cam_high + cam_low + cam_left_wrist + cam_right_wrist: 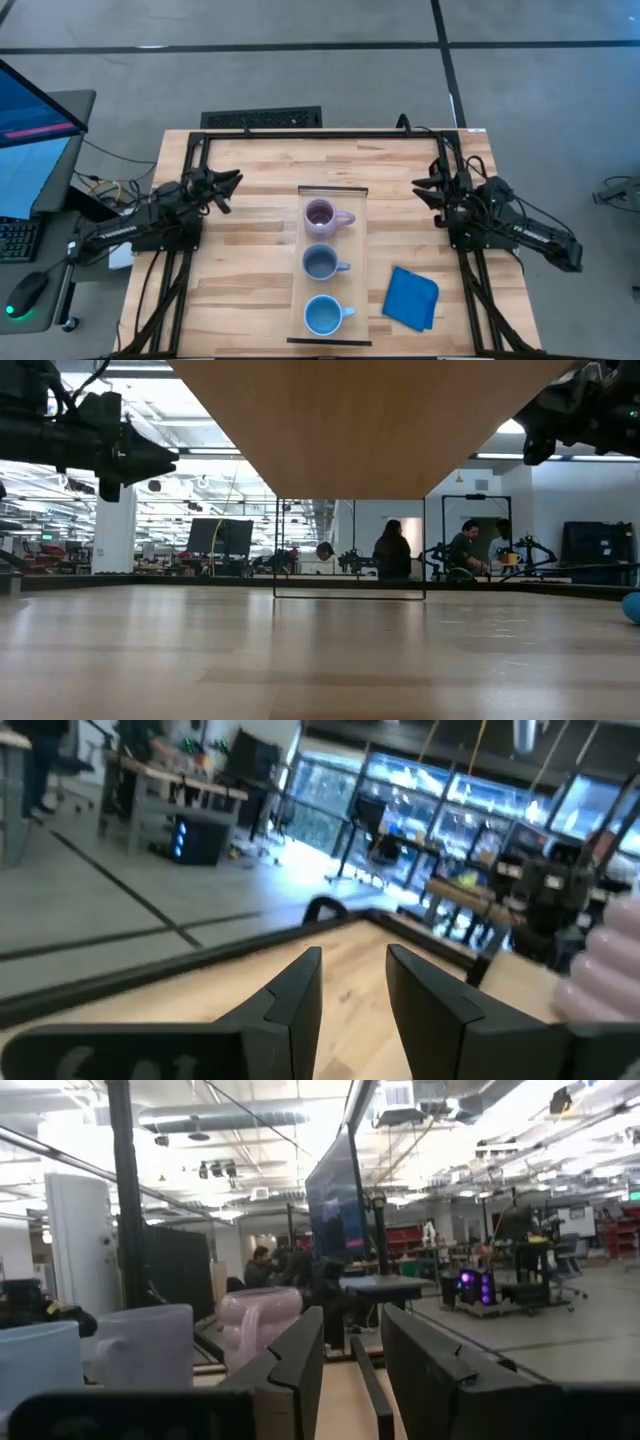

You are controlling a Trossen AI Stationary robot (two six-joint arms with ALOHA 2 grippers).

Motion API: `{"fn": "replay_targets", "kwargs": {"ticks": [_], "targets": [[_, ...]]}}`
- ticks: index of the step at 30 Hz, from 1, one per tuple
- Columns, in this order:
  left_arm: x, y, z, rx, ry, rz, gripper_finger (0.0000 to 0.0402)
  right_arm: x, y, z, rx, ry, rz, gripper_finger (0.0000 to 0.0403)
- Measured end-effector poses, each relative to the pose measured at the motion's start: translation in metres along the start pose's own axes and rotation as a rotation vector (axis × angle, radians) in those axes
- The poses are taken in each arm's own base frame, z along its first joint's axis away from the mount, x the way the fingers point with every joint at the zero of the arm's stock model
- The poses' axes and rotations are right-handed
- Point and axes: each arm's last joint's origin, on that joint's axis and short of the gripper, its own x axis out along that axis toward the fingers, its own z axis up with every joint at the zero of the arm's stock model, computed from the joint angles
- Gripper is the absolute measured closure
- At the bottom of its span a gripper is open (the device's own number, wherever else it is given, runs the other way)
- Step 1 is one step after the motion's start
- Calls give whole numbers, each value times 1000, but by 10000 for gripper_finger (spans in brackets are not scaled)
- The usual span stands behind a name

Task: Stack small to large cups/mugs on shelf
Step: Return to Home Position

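Three mugs stand upright on their bases in a row on the shelf [333, 195], each apart from the others: the pale purple mug [320, 215] farthest, the grey-blue mug [320, 263] in the middle, the light blue mug [322, 315] nearest. My left gripper [232, 180] hovers open to the left of the shelf's far end, with nothing between its fingers [300, 990]. My right gripper [420, 186] hovers open to the right of it, also with nothing in it [350, 1342]. The right wrist view shows the purple mug [255, 1315] beyond the fingers.
A blue cloth [411, 298] lies flat on the planked table to the right of the shelf's near end. In the low view the shelf's underside [340, 430] shows raised above the table on a thin frame. People sit at desks in the room beyond.
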Motion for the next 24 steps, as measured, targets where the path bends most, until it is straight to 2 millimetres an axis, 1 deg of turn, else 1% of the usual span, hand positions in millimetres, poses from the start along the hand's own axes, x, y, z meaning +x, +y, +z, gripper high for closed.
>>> {"fn": "replay_targets", "kwargs": {"ticks": [16, 24], "targets": [[0, 1, 0, 14, -7, 28, 297, 0, -2, -5, -51, 51, -23, 276], [0, 1, 0, 87, -4, 27, 297, -2, -6, -12, -14, 123, -85, 276]]}}
